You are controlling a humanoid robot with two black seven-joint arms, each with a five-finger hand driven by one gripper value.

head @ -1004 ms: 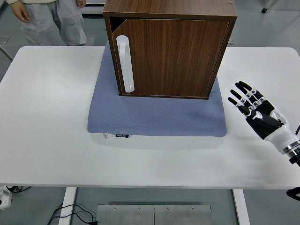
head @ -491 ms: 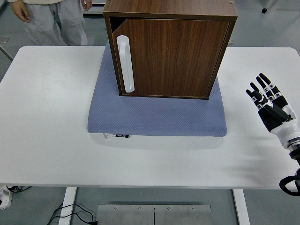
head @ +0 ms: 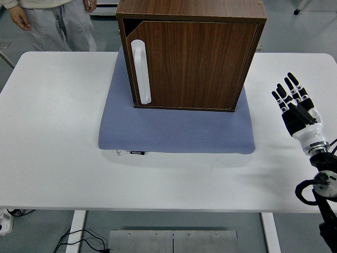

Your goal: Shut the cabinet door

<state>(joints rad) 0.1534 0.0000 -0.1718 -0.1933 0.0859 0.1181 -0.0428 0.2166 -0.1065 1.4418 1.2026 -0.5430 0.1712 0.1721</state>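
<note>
right of cabinet door [head: 192, 63], well apart: right hand [head: 296, 108]; fingers spread

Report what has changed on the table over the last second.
The right hand has pulled back toward the table's right edge and turned more upright, its fingers spread and holding nothing. At the top left the person shifted slightly. The cabinet, its door shut or nearly so, the white handle and the blue mat stayed as they were.

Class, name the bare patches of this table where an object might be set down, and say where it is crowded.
Bare table lies left of the blue mat and along the near edge. The cabinet fills the middle; the right hand hangs over the right side.
</note>
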